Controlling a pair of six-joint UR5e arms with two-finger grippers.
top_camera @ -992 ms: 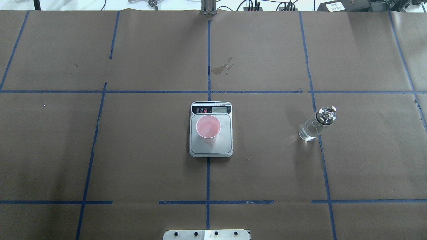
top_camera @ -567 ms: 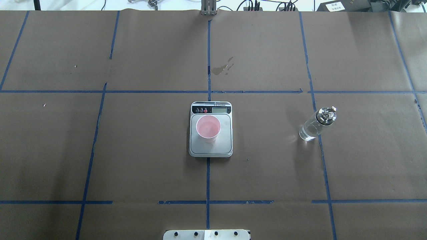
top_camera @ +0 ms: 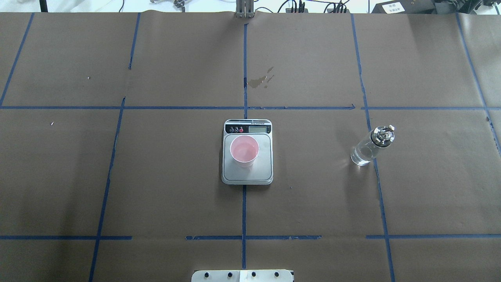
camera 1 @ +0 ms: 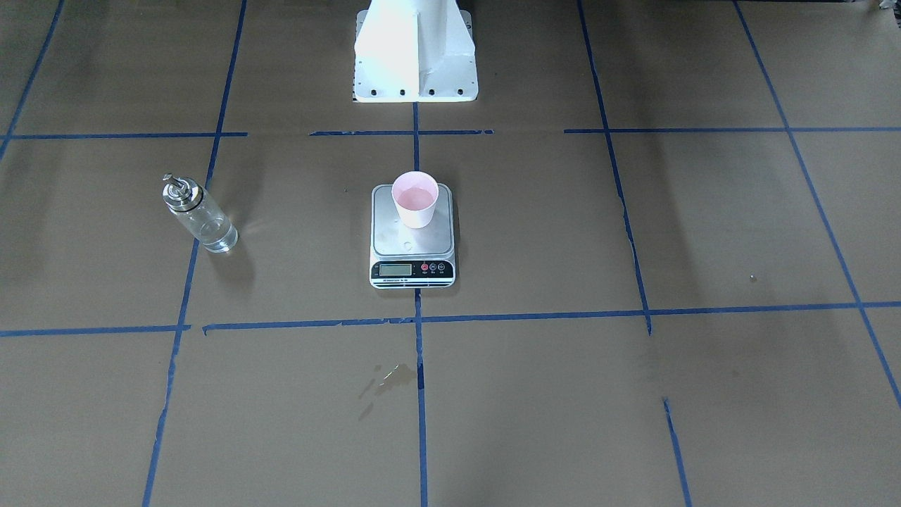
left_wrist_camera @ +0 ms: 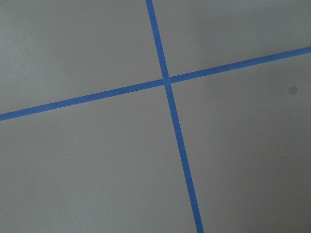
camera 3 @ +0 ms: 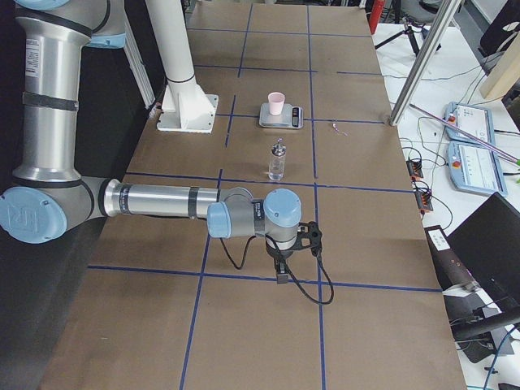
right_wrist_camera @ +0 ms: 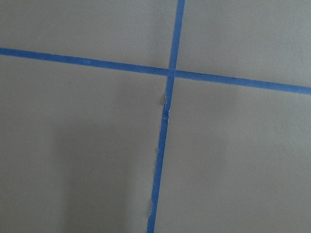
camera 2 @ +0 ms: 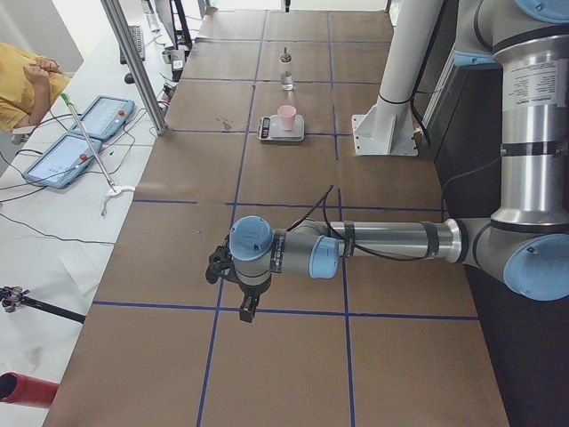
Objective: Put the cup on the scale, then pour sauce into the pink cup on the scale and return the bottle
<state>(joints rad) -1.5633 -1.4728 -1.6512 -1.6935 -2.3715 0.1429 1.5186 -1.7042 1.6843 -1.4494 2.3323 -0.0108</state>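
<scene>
The pink cup (top_camera: pixel 244 150) stands upright on the scale (top_camera: pixel 247 175) at the table's middle, toward the platform's left half; it also shows in the front view (camera 1: pixel 415 199). The clear glass bottle (top_camera: pixel 370 147) with its metal spout stands upright on the paper to the scale's right, with clear sauce in its lower part (camera 1: pixel 211 232). My left gripper (camera 2: pixel 244 311) and right gripper (camera 3: pixel 280 276) hang low over bare paper far out at the table's two ends, away from cup and bottle. I cannot tell whether they are open or shut. Both wrist views show only taped paper.
A wet stain (top_camera: pixel 261 79) marks the paper beyond the scale. The robot's white pedestal (camera 1: pixel 415 53) stands on the near side of the scale. Blue tape lines grid the brown paper. An operator (camera 2: pixel 22 84) and two tablets (camera 2: pixel 80 133) are beside the table.
</scene>
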